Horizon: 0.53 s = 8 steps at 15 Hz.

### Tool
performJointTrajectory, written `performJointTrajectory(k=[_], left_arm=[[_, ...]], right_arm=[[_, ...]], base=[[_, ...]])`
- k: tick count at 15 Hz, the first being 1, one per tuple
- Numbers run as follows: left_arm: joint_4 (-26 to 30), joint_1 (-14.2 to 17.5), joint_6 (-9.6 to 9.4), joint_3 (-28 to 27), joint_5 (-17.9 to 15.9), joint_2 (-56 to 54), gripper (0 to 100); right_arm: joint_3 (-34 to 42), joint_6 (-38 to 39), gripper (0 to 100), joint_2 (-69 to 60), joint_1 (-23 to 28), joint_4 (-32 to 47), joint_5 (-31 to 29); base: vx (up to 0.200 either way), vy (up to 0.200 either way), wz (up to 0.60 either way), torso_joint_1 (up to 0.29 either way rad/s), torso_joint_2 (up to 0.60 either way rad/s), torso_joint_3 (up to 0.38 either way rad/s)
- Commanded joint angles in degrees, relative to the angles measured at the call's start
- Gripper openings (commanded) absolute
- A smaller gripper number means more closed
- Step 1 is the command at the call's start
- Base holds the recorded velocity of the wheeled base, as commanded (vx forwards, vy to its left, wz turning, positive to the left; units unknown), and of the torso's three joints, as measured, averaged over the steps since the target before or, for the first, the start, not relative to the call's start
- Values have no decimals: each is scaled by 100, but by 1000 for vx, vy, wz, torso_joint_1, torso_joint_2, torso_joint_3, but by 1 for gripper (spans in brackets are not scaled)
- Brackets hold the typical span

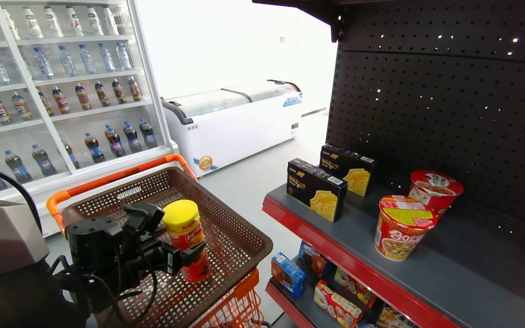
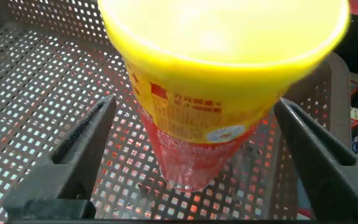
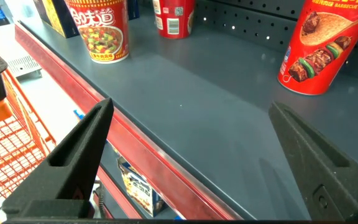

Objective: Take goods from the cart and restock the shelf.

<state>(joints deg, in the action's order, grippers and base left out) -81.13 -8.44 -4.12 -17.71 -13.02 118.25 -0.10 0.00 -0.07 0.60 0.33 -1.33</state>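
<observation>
the grey shelf (image 1: pixel 463 273), red along its front edge, runs out of the head view at the right, so a red canister (image 3: pixel 319 46) picturing skewers is cut to a sliver there and loses its top in the right wrist view. the brown cart basket (image 1: pixel 239 228) holds the yellow-lidded canister (image 1: pixel 182 228), upright. the left gripper (image 1: pixel 194 257) stands wide open around it, one finger crossing the label, the other hidden behind; whether either touches it cannot be told. the right gripper (image 3: pixel 191 106) hangs wide open and empty over the shelf's front edge. two noodle cups (image 1: pixel 401 225) and two black boxes (image 1: pixel 317 189) stand farther along, their print too small to read.
</observation>
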Motion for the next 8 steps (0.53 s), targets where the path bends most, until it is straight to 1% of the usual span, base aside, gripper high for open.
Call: performJointTrajectory(k=[1,2,6,8], left_arm=[[-17,-18,-1,-74,1,260,100],[-17,-18,-1,-74,1,260,100],[-43,-35,8,-531,-8,559,100],[-52,-44,8,-602,-16,664,100]], right_arm=[[1,0,100,7,2,2,1],[1,0,100,7,2,2,1],[1,0,100,7,2,-7,1],[1,0,100,7,2,-7,1]], base=[[0,0,0,0,0,0],[0,0,0,0,0,0],[0,0,0,0,0,0],[0,0,0,0,0,0]])
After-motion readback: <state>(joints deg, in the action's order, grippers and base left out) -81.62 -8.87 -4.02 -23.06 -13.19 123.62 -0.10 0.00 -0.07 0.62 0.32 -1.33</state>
